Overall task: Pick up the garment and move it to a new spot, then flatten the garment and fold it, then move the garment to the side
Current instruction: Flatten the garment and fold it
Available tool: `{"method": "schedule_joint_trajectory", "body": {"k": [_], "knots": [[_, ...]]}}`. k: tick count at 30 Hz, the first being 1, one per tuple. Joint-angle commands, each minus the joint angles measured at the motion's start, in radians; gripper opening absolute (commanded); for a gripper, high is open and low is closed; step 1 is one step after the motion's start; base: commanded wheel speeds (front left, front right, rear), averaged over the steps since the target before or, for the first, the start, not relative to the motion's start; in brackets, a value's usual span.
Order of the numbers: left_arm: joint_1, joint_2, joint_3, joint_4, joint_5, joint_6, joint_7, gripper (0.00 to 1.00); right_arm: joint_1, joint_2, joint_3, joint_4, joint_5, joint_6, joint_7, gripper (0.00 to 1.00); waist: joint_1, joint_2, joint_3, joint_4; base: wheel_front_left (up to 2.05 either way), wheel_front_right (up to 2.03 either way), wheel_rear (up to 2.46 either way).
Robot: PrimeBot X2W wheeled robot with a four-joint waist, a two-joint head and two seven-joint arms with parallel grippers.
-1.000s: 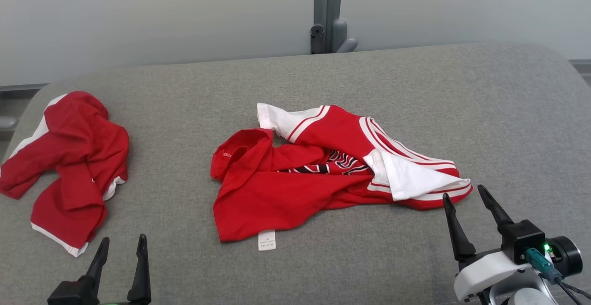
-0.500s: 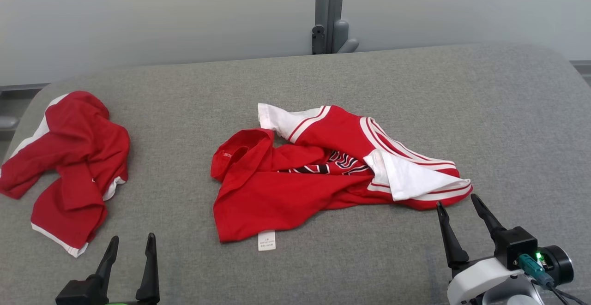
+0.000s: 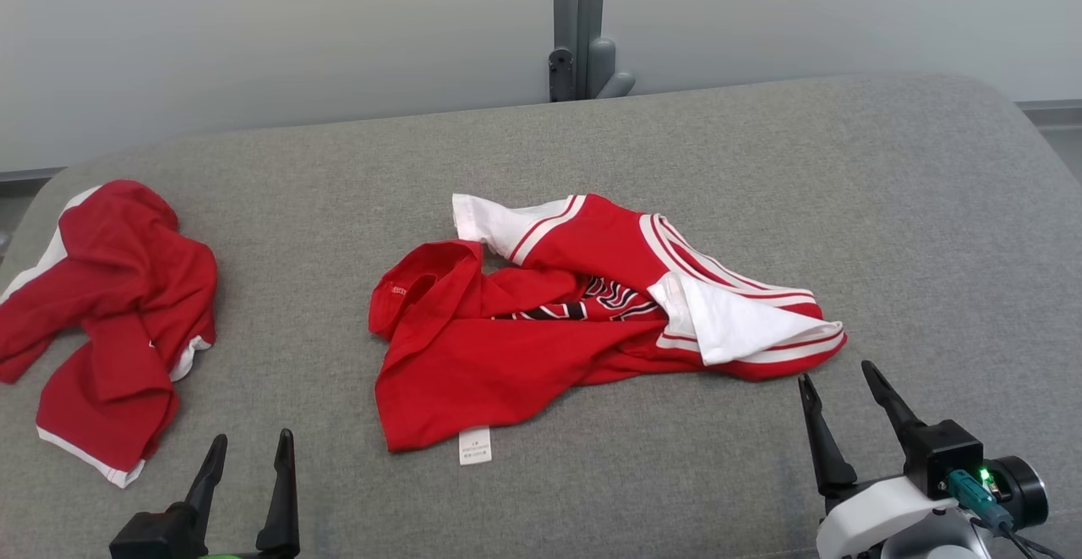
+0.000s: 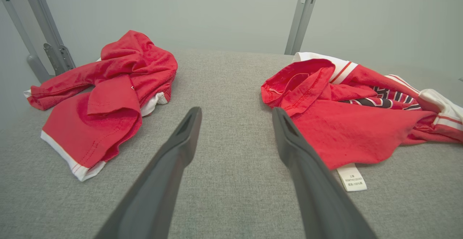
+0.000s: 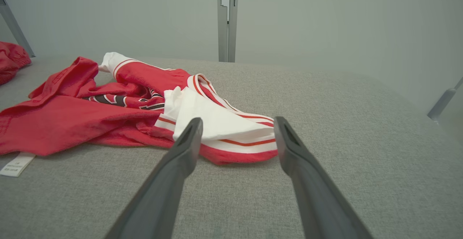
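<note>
The red jersey (image 3: pixel 541 331) lies crumpled in the middle of the grey padded top (image 3: pixel 761 170). Its white sleeve (image 3: pixel 744 326) is folded over at the right end, and a white label (image 3: pixel 474 446) sticks out from the near hem. A second red garment (image 3: pixel 110 314) sits bunched well apart from it, near the left edge.

Compared with a second ago, my whole head view has slid. The grey post (image 3: pixel 575 26) and both garments sit a little further left in the picture. I read that as the camera turning, since the folds of the cloth look the same.

My left gripper (image 3: pixel 254 435) has crept to the right along the near edge, closer to the jersey's lower left corner. It is still apart from the jersey and its fingers are spread wide with nothing between them. In the left wrist view there is bare grey fabric between the two fingers, with the jersey just beyond the right one.

My right gripper (image 3: pixel 835 370) has drawn back a touch from the striped end of the jersey. It hangs just short of the red hem with its fingers wide apart and empty. In the right wrist view the white sleeve sits between the two fingertips, just beyond them.
</note>
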Motion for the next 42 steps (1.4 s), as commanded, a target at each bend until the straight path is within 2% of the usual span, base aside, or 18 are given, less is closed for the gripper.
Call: {"method": "schedule_joint_trajectory", "body": {"k": [1, 28, 32, 34, 38, 42], "knots": [[-0.015, 0.009, -0.004, 0.005, -0.004, -0.003, 0.000, 1.00, 0.004, 0.000, -0.002, 0.000, -0.005, 0.000, -0.003, 1.00, 0.0000, 0.0108, 0.000, -0.002, 0.00, 0.00, 0.00], [-0.032, 0.017, -0.020, 0.010, -0.006, -0.002, 0.000, 1.00, -0.014, 0.002, -0.007, -0.002, -0.011, 0.000, -0.003, 1.00, 0.0000, 0.0108, 0.020, -0.017, 0.00, 0.00, 0.00], [-0.037, 0.010, -0.049, 0.046, -0.026, -0.002, 0.000, 1.00, -0.041, -0.005, 0.010, -0.012, -0.019, 0.000, -0.003, 1.00, 0.0000, 0.0108, 0.032, -0.022, 0.00, 0.00, 0.00], [-0.061, 0.012, -0.086, 0.080, -0.047, -0.002, 0.000, 1.00, -0.071, -0.016, 0.027, -0.002, -0.036, 0.000, -0.003, 1.00, 0.0000, 0.0108, 0.048, -0.025, 0.00, 0.00, 0.00], [-0.130, 0.018, -0.171, 0.170, -0.101, -0.002, 0.021, 1.00, -0.168, -0.056, 0.097, 0.094, -0.089, 0.000, 0.001, 1.00, 0.0000, 0.0108, 0.081, -0.028, 0.00, 0.00, 0.00], [-0.207, 0.011, -0.205, 0.251, -0.134, -0.001, 0.067, 1.00, -0.267, -0.098, 0.230, 0.195, -0.109, 0.000, 0.045, 1.00, 0.0000, 0.0108, 0.111, -0.024, 0.00, 0.00, 0.00]]}}
